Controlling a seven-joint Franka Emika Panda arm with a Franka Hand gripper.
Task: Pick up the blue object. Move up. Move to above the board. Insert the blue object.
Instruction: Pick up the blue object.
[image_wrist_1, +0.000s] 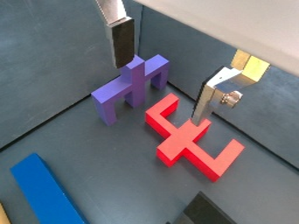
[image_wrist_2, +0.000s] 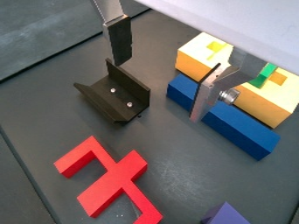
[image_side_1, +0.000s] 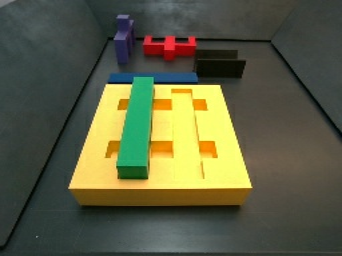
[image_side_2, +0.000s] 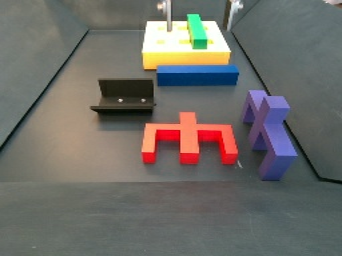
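The gripper (image_wrist_2: 163, 74) hangs above the floor with its jaws spread wide and nothing between them. The blue bar (image_wrist_2: 222, 115) lies flat on the floor, pressed against the short edge of the yellow board (image_wrist_2: 271, 107), at about three o'clock from the black fixture (image_wrist_2: 114, 94). It looks rigid, light and smooth-sided; a grip across its narrow width near mid-length should keep it level.

The tool (image_side_2: 198, 8) is cut off, seemingly open; most of the blue object (image_side_1: 134, 78) is in plain view.
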